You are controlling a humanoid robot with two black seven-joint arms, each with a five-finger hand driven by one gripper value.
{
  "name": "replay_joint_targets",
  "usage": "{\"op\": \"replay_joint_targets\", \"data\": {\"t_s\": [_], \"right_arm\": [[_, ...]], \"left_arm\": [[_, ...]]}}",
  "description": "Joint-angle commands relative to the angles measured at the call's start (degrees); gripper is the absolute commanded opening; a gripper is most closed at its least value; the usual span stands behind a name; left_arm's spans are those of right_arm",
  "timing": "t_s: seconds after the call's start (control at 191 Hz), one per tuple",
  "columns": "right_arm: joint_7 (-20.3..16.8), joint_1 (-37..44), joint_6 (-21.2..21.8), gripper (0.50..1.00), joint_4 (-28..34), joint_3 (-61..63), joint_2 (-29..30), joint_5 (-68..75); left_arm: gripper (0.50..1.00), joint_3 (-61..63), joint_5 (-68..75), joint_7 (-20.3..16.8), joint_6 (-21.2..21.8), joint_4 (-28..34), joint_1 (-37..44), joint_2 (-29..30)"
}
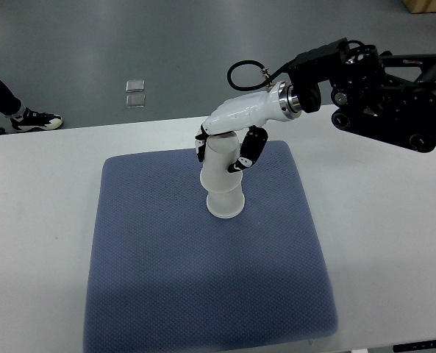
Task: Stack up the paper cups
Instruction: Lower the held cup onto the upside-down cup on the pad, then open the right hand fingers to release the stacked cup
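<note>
Right hand point(229, 140) fingers curled around upside-down paper cup stack point(222, 180) on blue mat point(166, 279).

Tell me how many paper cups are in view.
2 that I can tell: an upside-down lower cup on the blue mat, and an upper cup over it, held by the right hand. More could be nested inside.

Right arm: black, jointed metal limb with exposed cabling, entering from the upper right edge and reaching leftward and down. Wrist: silver metal collar joining the black forearm to the hand. Right hand point(229, 136): glossy white shell, palm turned downward, black-jointed fingers point(245, 153) with white tips curled down on both sides of the upper end of an inverted white paper cup stack point(223, 180), gripping it. Left arm: not visible.
</note>
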Motion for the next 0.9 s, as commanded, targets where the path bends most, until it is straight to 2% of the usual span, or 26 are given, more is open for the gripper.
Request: {"op": "replay_joint_targets", "data": {"t_s": [0.0, 0.016, 0.141, 0.628, 0.8, 0.895], "right_arm": [[-0.18, -1.16, -0.36, 0.879, -0.54, 0.46, 0.00, 0.45], [-0.18, -1.42, -0.45, 0.901, -0.62, 0.73, 0.00, 0.45], [-0.27, -1.78, -0.36, 0.913, -0.80, 1.25, 0.00, 0.81], [-0.27, -2.04, -0.28, 0.913, -0.80, 2.40, -0.71, 1.16], [-0.27, -2.04, 0.16, 0.913, -1.33, 7.76, -1.32, 1.24], [-0.18, -2.39, -0.19, 0.913, -4.49, 13.03, -1.14, 1.42]], "left_arm": [[1.000, 0.00, 0.06, 0.01, 0.00, 0.00, 0.08, 0.00], [1.000, 0.00, 0.06, 0.01, 0.00, 0.00, 0.08, 0.00], [1.000, 0.00, 0.06, 0.01, 0.00, 0.00, -0.01, 0.00], [1.000, 0.00, 0.06, 0.01, 0.00, 0.00, -0.01, 0.00], [1.000, 0.00, 0.06, 0.01, 0.00, 0.00, -0.01, 0.00], [1.000, 0.00, -0.03, 0.01, 0.00, 0.00, 0.08, 0.00]]}}
